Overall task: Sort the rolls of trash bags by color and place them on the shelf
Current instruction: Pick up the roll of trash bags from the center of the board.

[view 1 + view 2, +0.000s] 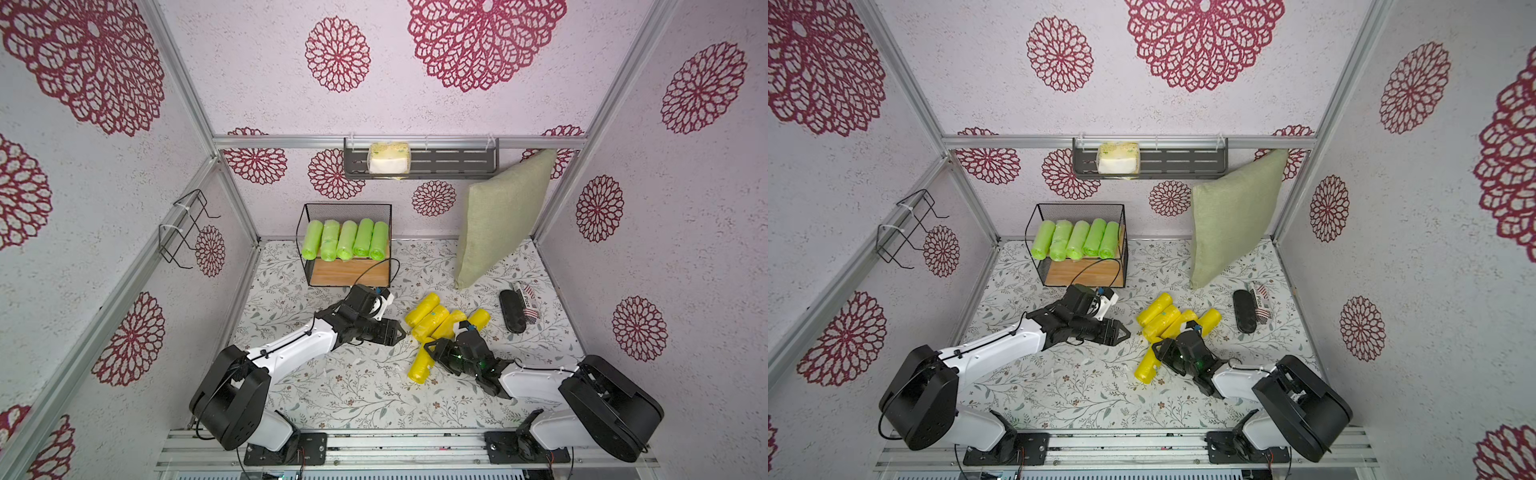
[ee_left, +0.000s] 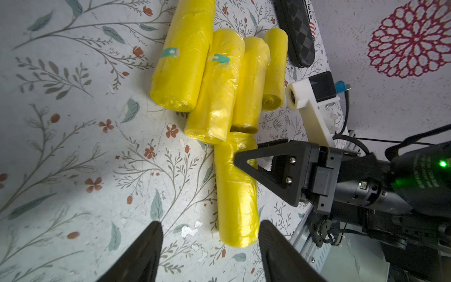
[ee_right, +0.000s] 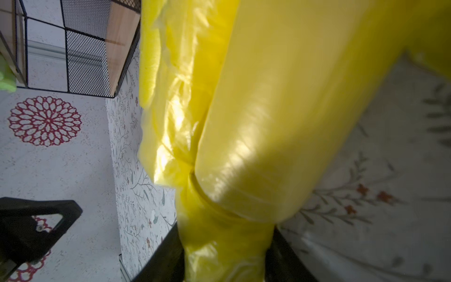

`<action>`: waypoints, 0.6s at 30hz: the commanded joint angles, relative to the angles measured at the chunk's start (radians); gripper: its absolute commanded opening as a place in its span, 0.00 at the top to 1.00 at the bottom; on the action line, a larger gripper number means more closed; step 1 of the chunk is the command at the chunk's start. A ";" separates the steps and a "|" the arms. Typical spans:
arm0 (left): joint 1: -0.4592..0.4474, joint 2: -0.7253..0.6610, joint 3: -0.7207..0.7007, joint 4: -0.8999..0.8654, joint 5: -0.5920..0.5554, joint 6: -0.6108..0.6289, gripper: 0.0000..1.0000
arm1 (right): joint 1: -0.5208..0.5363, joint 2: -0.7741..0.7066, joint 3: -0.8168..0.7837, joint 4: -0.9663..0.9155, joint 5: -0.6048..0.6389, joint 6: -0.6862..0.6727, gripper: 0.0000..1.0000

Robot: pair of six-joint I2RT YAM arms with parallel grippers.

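Several lime-green rolls [image 1: 345, 240] [image 1: 1075, 240] lie side by side on the top board of the shelf [image 1: 349, 272] [image 1: 1084, 275] at the back. The shelf's lower board is bare. Several yellow rolls [image 1: 440, 319] [image 1: 1171, 318] [image 2: 214, 73] lie bunched on the table. One more yellow roll [image 1: 420, 365] [image 1: 1146, 368] [image 2: 238, 195] lies at the near end of that bunch. My right gripper [image 1: 429, 350] [image 1: 1158, 351] [image 3: 224, 244] is closing on it, one finger on each side. My left gripper [image 1: 401, 332] [image 1: 1125, 332] [image 2: 210, 222] hovers open just left of the pile, holding nothing.
A green cushion [image 1: 503, 216] leans on the back right wall. A black case [image 1: 512, 311] and a striped packet [image 1: 528, 301] lie right of the pile. A grey wall rack [image 1: 449, 162] holds a tissue pack [image 1: 388, 158]. A wire bracket [image 1: 187, 224] hangs on the left wall.
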 commanded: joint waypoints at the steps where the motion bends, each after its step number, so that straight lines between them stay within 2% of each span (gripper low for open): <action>1: 0.029 -0.051 -0.019 0.032 -0.020 -0.013 0.33 | 0.021 -0.003 0.017 -0.025 0.029 0.021 0.59; 7: 0.074 -0.138 -0.070 0.111 -0.016 -0.063 0.31 | 0.046 -0.075 0.055 0.089 0.062 0.056 0.64; 18: 0.099 -0.269 -0.196 0.460 0.116 -0.295 0.13 | 0.050 -0.100 0.187 0.360 0.153 0.086 0.64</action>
